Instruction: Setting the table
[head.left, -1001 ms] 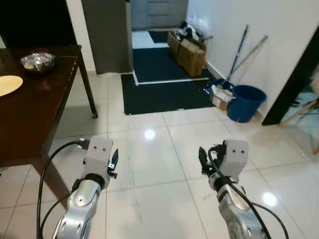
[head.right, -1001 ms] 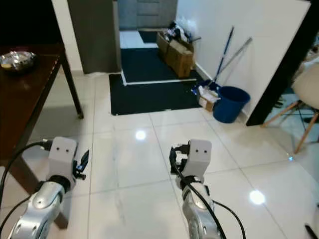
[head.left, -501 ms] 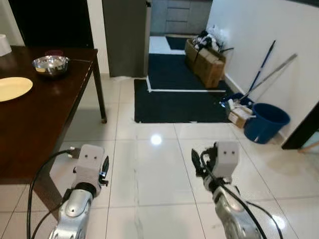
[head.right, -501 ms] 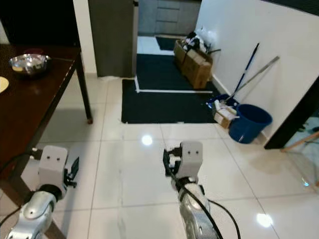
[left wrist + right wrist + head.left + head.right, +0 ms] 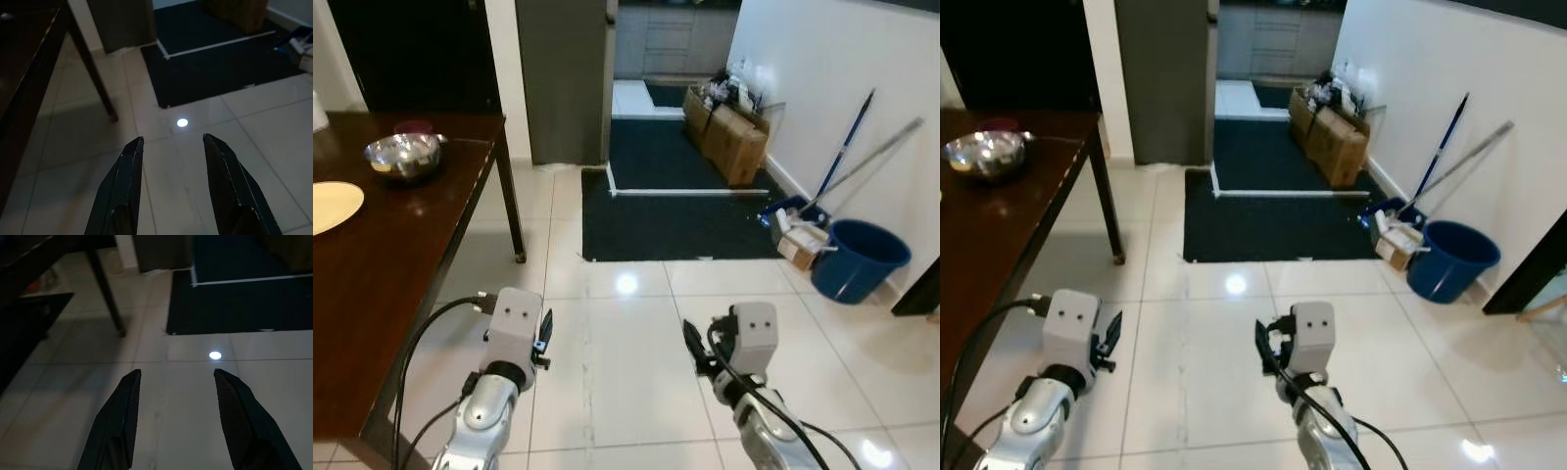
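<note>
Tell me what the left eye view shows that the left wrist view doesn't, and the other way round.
Left eye view: a bowl and plate on the table, plus a blue bucket. Left wrist view: the left gripper up close, jaws apart over tile. Both: the table leg, the dark mat and a light glare on the floor.

this is a home, a dining area off a kitchen: a dark wooden table [image 5: 372, 255] holding a steel bowl [image 5: 403, 155] and a plate [image 5: 331, 206], glossy white floor tiles [image 5: 626, 333], a dark rug [image 5: 675, 201], cardboard boxes [image 5: 736, 137], a blue bucket [image 5: 860, 259] and mop [image 5: 842, 152] against the wall.
</note>
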You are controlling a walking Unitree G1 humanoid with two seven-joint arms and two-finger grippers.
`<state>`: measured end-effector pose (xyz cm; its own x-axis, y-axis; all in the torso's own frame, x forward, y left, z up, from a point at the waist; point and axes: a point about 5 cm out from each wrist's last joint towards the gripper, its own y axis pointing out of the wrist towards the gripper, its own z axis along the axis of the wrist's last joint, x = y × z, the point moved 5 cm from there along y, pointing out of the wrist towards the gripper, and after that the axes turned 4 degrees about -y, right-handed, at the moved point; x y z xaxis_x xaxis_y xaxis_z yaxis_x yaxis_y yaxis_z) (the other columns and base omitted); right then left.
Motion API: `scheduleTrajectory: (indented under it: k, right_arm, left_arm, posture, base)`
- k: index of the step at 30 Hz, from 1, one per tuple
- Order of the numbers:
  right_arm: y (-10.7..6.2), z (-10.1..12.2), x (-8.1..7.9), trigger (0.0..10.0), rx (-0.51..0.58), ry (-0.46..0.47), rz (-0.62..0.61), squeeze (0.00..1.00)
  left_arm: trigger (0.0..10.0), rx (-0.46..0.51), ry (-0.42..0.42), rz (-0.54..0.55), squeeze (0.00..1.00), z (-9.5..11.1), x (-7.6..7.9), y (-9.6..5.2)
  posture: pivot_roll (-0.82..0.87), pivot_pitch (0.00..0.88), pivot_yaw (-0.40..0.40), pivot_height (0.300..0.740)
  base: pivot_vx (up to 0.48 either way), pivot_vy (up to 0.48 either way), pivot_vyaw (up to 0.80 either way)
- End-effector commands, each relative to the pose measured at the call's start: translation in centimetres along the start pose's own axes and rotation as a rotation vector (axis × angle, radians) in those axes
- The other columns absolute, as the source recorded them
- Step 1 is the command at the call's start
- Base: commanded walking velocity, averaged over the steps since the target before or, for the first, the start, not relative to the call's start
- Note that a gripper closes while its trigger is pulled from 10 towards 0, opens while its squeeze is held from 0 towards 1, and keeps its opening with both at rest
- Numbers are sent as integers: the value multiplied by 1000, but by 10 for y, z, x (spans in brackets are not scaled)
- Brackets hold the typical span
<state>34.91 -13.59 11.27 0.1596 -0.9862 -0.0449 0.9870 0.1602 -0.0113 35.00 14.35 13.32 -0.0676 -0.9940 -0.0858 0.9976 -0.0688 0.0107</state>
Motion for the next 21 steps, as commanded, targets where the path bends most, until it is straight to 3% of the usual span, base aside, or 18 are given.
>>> scheduleTrajectory:
  k: [1, 21]
  right_arm:
    - [-3, -5, 9, 10000, -10, 9, -30, 0]
    - [-5, -6, 9, 10000, -10, 12, -40, 0]
  left_arm:
    - [10000, -15, 5, -29, 0, -6, 8, -1]
    - [10000, -10, 7, -51, 0, -6, 12, 2]
  posture:
    - [26, 53, 67, 740]
    - [17, 55, 79, 740]
  base:
    - [480, 0, 0]
    - [480, 0, 0]
